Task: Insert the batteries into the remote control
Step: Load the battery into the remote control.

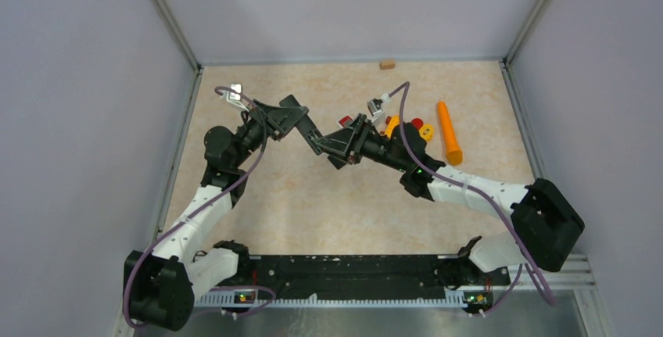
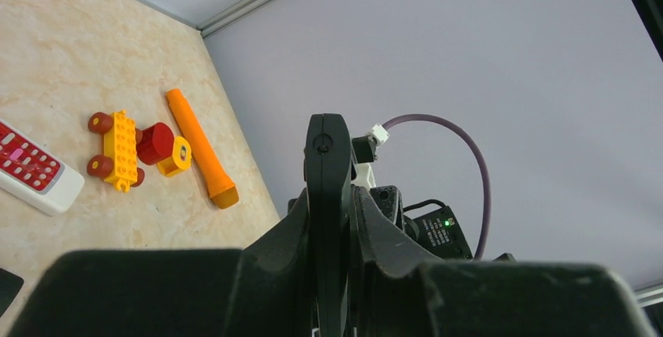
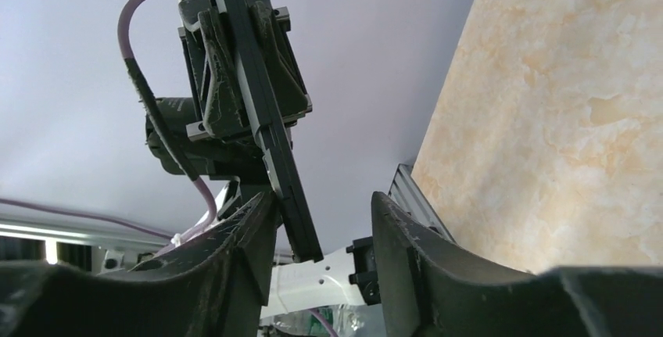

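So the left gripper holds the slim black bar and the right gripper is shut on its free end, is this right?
Not quite. The left gripper does hold the slim black bar, but the right gripper is open: the right wrist view shows its fingers spread on either side of that end.

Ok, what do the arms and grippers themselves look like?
Both the left arm and right arm have white link shells, black joint housings, and a purple cable looping to a white connector. The left gripper and right gripper are matte black with broad, tapered fingers.
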Robot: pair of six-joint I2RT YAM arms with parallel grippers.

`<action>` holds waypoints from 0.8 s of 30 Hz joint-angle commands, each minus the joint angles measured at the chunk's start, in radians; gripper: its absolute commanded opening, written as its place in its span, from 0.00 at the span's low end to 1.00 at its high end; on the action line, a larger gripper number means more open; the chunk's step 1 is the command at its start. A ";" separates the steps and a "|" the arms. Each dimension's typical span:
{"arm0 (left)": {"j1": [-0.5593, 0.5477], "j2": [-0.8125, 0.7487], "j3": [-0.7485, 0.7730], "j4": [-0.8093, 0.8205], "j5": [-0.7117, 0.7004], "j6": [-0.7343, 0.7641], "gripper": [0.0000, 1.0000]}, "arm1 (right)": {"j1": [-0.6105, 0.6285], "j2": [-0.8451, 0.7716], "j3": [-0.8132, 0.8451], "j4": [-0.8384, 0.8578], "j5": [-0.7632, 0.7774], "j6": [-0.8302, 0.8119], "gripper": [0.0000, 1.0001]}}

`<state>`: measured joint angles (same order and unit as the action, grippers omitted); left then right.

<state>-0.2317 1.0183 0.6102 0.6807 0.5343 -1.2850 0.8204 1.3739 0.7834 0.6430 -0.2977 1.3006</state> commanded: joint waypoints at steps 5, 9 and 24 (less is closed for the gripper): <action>-0.002 -0.016 0.003 0.054 0.019 -0.005 0.00 | -0.008 0.002 0.033 -0.026 0.002 -0.066 0.22; 0.000 -0.011 0.001 0.041 0.017 0.013 0.00 | -0.008 0.009 0.039 -0.036 0.002 -0.087 0.19; 0.030 -0.132 -0.042 -0.550 -0.398 0.403 0.00 | -0.021 -0.064 0.184 -0.705 0.218 -0.636 0.82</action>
<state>-0.2150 0.9478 0.5755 0.3325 0.3496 -1.0176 0.8124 1.3113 0.8532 0.2131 -0.1913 0.9295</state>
